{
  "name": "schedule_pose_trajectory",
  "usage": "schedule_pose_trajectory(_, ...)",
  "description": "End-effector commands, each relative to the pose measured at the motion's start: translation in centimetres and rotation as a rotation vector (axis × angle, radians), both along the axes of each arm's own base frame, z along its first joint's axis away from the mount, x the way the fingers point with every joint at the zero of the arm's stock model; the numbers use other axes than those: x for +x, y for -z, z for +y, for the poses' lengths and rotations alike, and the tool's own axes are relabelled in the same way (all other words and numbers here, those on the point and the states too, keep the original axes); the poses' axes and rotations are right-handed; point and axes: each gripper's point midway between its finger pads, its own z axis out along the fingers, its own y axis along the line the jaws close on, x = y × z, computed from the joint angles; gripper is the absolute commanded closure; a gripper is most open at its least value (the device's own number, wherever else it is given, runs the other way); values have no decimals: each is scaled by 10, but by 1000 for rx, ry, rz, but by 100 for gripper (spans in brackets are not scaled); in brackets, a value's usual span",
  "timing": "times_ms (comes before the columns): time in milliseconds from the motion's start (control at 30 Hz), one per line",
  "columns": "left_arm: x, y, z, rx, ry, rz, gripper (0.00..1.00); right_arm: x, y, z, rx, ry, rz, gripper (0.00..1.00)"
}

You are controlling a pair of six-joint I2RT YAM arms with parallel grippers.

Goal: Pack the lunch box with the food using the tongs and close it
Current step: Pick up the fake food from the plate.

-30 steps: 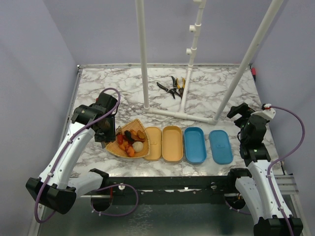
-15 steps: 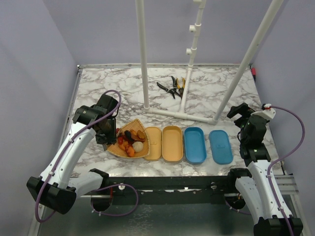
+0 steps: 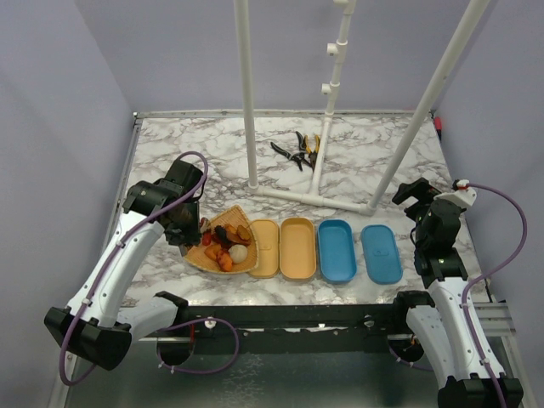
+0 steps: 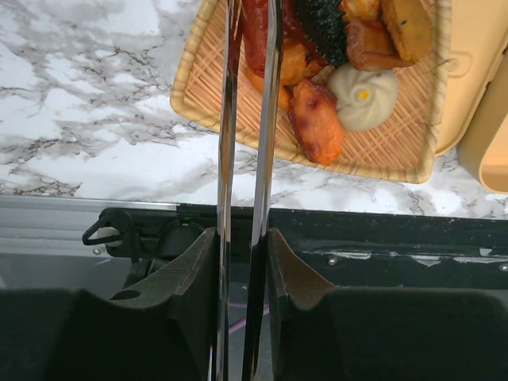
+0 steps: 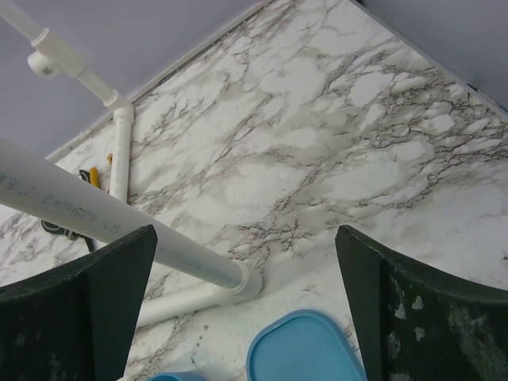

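A marble-topped table (image 3: 170, 144) carries everything, with a white pipe frame (image 3: 246, 93) standing on its far half. The left gripper (image 4: 240, 238) reaches over the near-left part of the table, its jaws clamped on the two arms of the tongs (image 4: 228, 119) and pressing them close together, a narrow gap left between them. The right gripper (image 5: 246, 238) hangs over the table's right edge with its jaws spread wide and nothing between them. Along the near edge, in a row from centre to right, lie the beige lunch box (image 3: 297, 247) and the blue lunch box (image 3: 337, 250), each open as two oval shells side by side. Just left of the beige shells, touching the nearest one, sits a wedge-shaped woven basket (image 4: 206, 71) that holds the food (image 3: 225, 242): orange, red and dark pieces heaped together, with a round beige ball (image 4: 363, 86) at the side towards the boxes. The tongs run from the left gripper into the basket, and a red piece (image 4: 254, 32) shows between their arms; the tips are cut off by the top of the wrist view, so whether they pinch it cannot be told. A pair of pliers (image 3: 297, 151) lies near the middle of the far edge, beside the frame's foot.
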Motion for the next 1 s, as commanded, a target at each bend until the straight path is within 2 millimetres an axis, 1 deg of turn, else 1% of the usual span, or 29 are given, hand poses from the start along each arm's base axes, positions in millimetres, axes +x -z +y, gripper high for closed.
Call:
schedule_pose_trajectory(0, 10, -21, -8, -36, 32, -84, 81, 1, -8, 2, 8, -10, -27, 0)
schedule_pose_trajectory(100, 13, -28, -17, -72, 70, -107, 81, 2, -8, 2, 8, -11, -24, 0)
schedule_pose_trajectory(200, 17, -39, -33, -132, 131, -143, 81, 2, -8, 2, 8, -10, -24, 0)
schedule_pose_trajectory(300, 14, -48, -57, -226, 222, -146, 81, 2, -8, 1, 6, -6, -21, 0)
schedule_pose_trajectory(433, 9, -55, -82, -324, 319, -148, 81, 2, -8, 0, 2, -2, -15, 0)
schedule_pose_trajectory(567, -1, -54, -109, -431, 396, -107, 81, 3, -7, -1, -1, 1, -8, 0)
schedule_pose_trajectory(800, 6, -56, -147, -546, 437, -140, 83, 3, -5, -2, -7, 7, 2, 0)
schedule_pose_trajectory(867, 7, -52, -156, -548, 438, -140, 83, 4, -4, -2, -8, 9, 6, 0)
schedule_pose_trajectory(967, 9, -39, -161, -508, 369, -126, 83, 4, -4, -3, -9, 10, 10, 0)
